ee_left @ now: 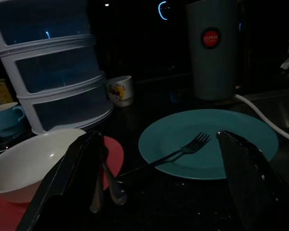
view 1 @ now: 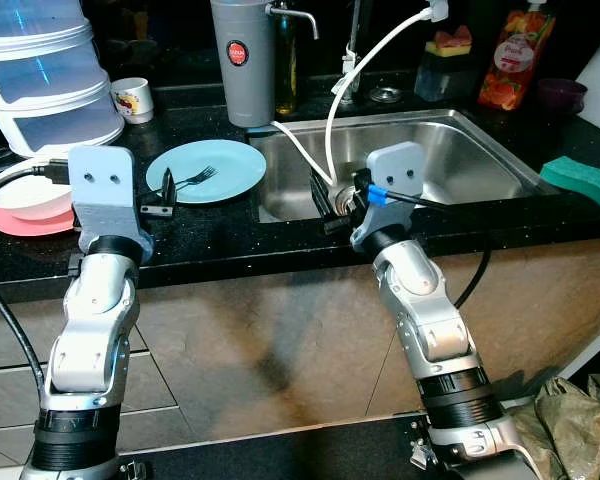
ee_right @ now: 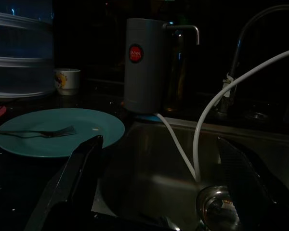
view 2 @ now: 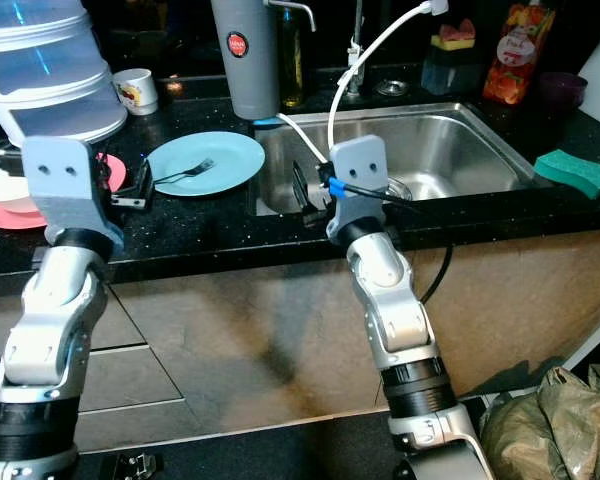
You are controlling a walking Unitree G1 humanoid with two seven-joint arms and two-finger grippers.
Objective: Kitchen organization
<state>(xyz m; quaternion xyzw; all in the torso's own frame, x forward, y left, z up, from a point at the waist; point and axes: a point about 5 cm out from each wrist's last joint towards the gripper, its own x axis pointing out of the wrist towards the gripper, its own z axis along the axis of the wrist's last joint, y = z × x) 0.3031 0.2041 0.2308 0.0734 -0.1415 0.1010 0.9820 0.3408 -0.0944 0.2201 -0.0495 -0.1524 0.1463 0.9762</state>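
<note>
Eye views: I count one teal plate (view 1: 208,170) left of sink (view 1: 460,150), one fork (view 1: 192,179) on it, two mugs (view 1: 132,99) far left.
Left wrist: left gripper (ee_left: 154,183) spread wide, empty, near plate; canister (ee_left: 213,48) reads "JAPAN".
Right wrist: right gripper (ee_right: 159,183) wide open, empty, over sink.

Teal plate (view 1: 206,170) on black counter, fork (view 1: 192,179) lying across it

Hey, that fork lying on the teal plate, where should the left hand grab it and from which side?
Best bet is the handle end. The fork lies flat with its tines on the teal plate and its handle running off the rim toward the open left hand. Come in low from the robot's side of the counter, fingers straddling the thin handle. That likely avoids the plate rim.
</note>
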